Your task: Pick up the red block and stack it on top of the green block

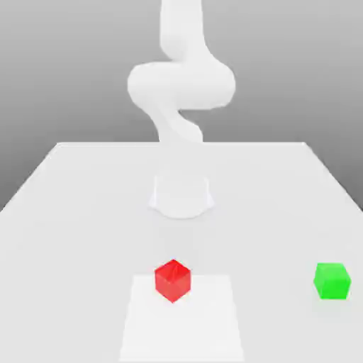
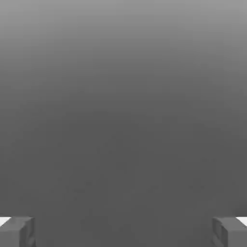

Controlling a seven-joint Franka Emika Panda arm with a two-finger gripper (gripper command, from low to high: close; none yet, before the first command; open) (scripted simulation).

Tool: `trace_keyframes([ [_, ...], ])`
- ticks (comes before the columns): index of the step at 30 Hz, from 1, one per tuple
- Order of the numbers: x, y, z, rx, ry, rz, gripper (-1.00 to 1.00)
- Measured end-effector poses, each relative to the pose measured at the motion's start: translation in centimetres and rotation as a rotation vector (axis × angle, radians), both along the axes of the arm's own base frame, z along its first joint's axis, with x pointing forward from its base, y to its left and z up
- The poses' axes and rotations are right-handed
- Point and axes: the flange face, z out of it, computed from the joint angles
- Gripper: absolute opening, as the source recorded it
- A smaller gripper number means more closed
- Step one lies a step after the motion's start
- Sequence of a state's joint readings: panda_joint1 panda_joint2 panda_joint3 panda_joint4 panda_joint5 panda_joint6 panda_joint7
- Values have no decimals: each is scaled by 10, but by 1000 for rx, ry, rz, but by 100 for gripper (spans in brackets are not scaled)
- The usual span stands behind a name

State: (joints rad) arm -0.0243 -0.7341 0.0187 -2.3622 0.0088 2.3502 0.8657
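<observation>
The red block (image 1: 173, 279) sits on the bench (image 1: 71, 213) toward the near edge in the exterior view, roughly in the middle of the bench from side to side. It is turned so that one vertical edge faces the camera, and it rests on the far part of a slightly brighter square patch (image 1: 182, 326) marked on the bench top. Nothing touches it and nothing lies between it and the open space above.

The green block (image 1: 332, 280) stands well apart from the red one, toward the exterior view's right and at about the same depth, close to that side of the bench. It lies outside the bright patch, with bare bench between the two blocks.

Behind the red block, farther back on the bench, rises the robot's pale round base (image 1: 181, 195), and from it the white arm (image 1: 181, 85) twists upward and leaves the frame at the top.

In the hand view the gripper (image 2: 123, 231) faces a plain grey backdrop. One of the grey fingers (image 2: 17, 231) appears at each lower corner, set wide apart with nothing between them, so they are spread open and hold nothing.

The bench is a flat, matte white-grey surface. Around it the room is a featureless grey gradient, lighter high up and darker lower down.
</observation>
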Motion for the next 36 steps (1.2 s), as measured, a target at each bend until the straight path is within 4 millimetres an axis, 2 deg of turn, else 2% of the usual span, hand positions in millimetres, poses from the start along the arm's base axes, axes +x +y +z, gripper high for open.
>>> trace_keyframes([
  [4, 37, -3, -99, 75, 147, -122, 0],
  [6, 46, -5, -149, 109, 219, -186, 0],
  [9, 48, -9, -224, 155, 326, -289, 0],
  [13, 30, -14, -325, 210, 477, -445, 0],
  [17, -14, -17, -428, 257, 639, -626, 0],
  [19, -24, -19, -462, 267, 674, -672, 0],
  [24, -30, -17, -510, 269, 686, -681, 0],
  [25, -30, -17, -516, 268, 686, -681, -100],
  [31, -30, -17, -518, 269, 685, -681, -100],
  [33, -29, -17, -509, 269, 685, -681, -100],
  [36, -28, -17, -486, 268, 685, -682, -100],
])
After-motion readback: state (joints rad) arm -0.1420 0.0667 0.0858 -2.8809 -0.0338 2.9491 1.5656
